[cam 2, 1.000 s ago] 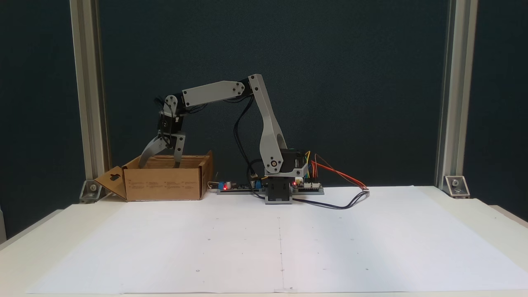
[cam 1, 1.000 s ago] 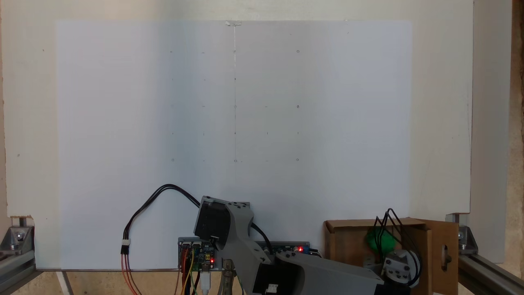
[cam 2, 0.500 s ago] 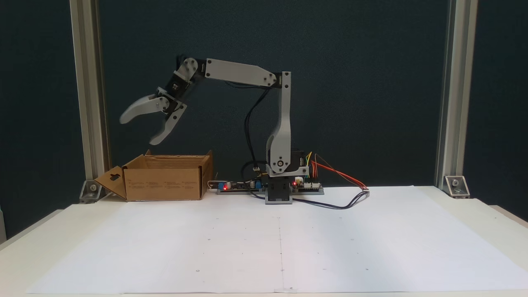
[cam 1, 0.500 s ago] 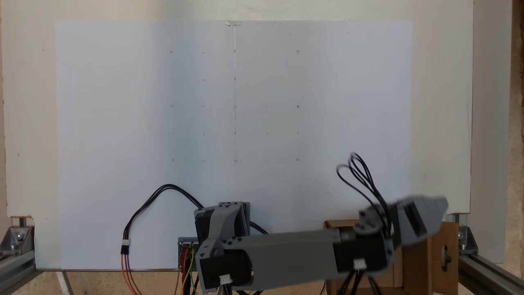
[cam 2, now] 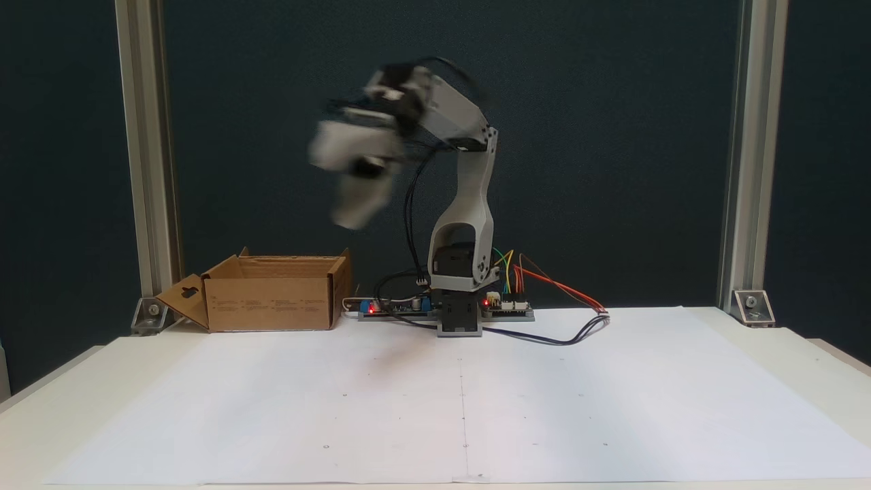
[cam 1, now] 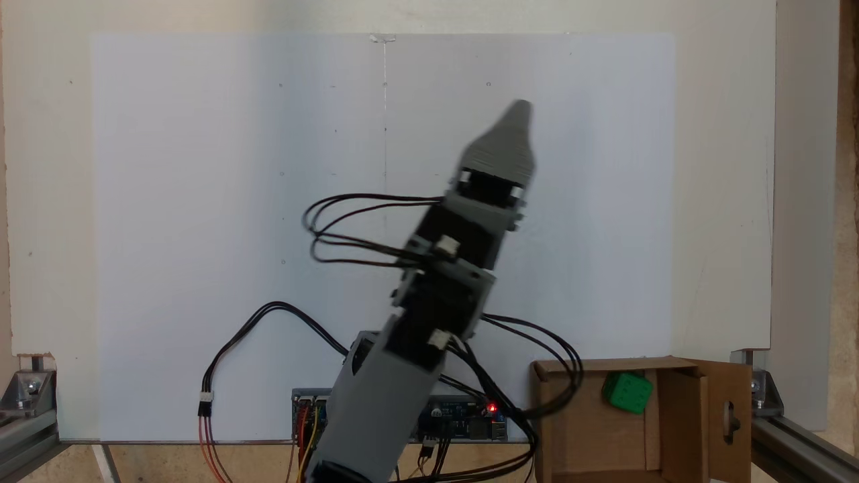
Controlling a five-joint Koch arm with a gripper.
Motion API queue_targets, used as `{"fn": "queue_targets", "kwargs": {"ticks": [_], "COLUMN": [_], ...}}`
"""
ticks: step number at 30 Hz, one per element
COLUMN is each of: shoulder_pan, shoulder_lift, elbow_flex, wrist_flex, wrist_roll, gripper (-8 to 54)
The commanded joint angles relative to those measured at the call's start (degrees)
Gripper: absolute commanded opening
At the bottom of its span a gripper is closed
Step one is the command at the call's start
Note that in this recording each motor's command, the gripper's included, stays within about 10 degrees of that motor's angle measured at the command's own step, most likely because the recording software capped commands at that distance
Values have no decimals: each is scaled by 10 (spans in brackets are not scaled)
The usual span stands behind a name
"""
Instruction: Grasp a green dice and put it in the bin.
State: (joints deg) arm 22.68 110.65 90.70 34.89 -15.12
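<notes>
The green dice [cam 1: 627, 392] lies inside the bin [cam 1: 584, 429], a brown cardboard box at the lower right of a fixed view, close to its far wall. From the side, the bin [cam 2: 272, 299] stands left of the arm's base, and its walls hide the dice. My gripper [cam 2: 328, 189] hangs high in the air, right of and well above the bin, blurred by motion. Its two jaws look spread apart with nothing between them. From above, the gripper [cam 1: 518, 117] points out over the white paper, one jaw hiding the other.
The arm's base and a circuit board [cam 2: 507, 306] with coloured wires sit at the table's back edge. Black cables [cam 1: 349, 228] loop off the arm. Aluminium posts [cam 2: 139, 163] stand at the back corners. White paper [cam 2: 463, 395] covers the table.
The gripper rose out of the bin, leaving the dice inside, then swung away from it towards the middle of the table. The dice now shows uncovered in the box.
</notes>
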Motion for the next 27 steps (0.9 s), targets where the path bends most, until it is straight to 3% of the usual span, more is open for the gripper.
{"fn": "queue_targets", "kwargs": {"ticks": [1,8,17,27], "shoulder_pan": [-80,-244,-251,-237], "shoulder_lift": [54,156,245,254], "elbow_flex": [7,136,261,339], "wrist_flex": [-12,-40,-192,-294], "wrist_roll": [44,116,178,192], "gripper": [442,438,424,439]}}
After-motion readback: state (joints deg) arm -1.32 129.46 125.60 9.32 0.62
